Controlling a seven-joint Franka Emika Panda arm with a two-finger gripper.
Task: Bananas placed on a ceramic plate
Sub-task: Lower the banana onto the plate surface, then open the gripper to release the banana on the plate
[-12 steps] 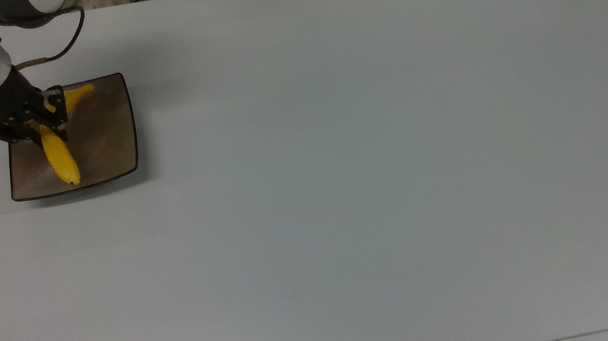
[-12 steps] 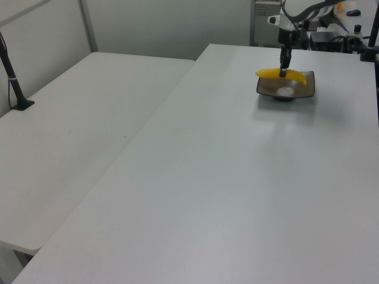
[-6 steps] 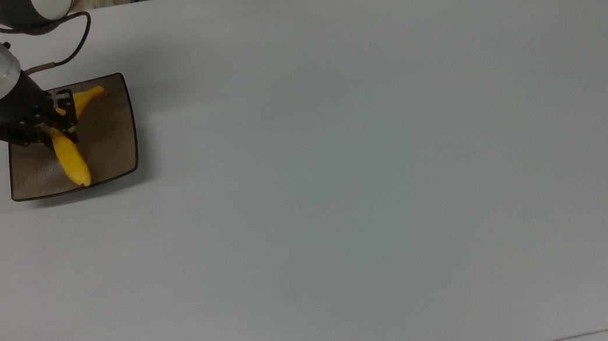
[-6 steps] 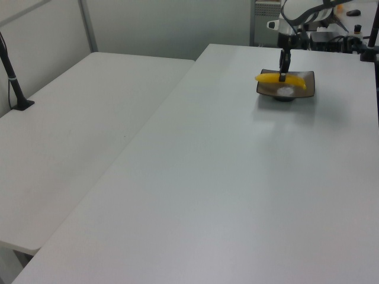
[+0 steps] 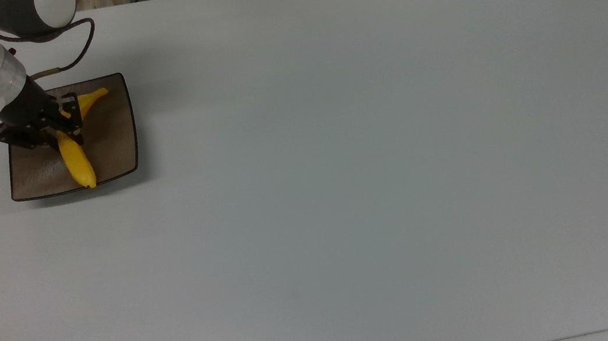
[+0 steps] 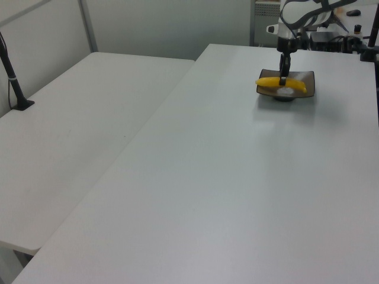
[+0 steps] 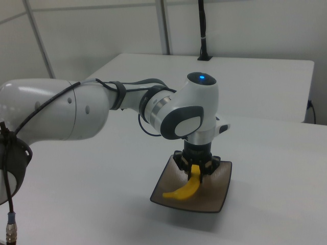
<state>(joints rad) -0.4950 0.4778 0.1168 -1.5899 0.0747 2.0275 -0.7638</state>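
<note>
Overhead, gripper (image 5: 61, 121) pinches the banana (image 5: 77, 162) over the ceramic plate (image 5: 112, 140) on a white table (image 5: 367, 156).

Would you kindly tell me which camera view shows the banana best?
The top view: the banana lies lengthwise across the plate, both ends visible. The right view shows its lower half under the claw; the left view shows it small and distant.

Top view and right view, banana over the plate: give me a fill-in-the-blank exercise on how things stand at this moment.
1. The gripper has its jaws shut on the ____.
2. The banana is ____ in colour.
3. The ceramic plate has a ____ outline with rounded corners.
4. In the top view, the plate sits near the white table's ____ edge.

Missing words: banana; yellow; square; left
</note>
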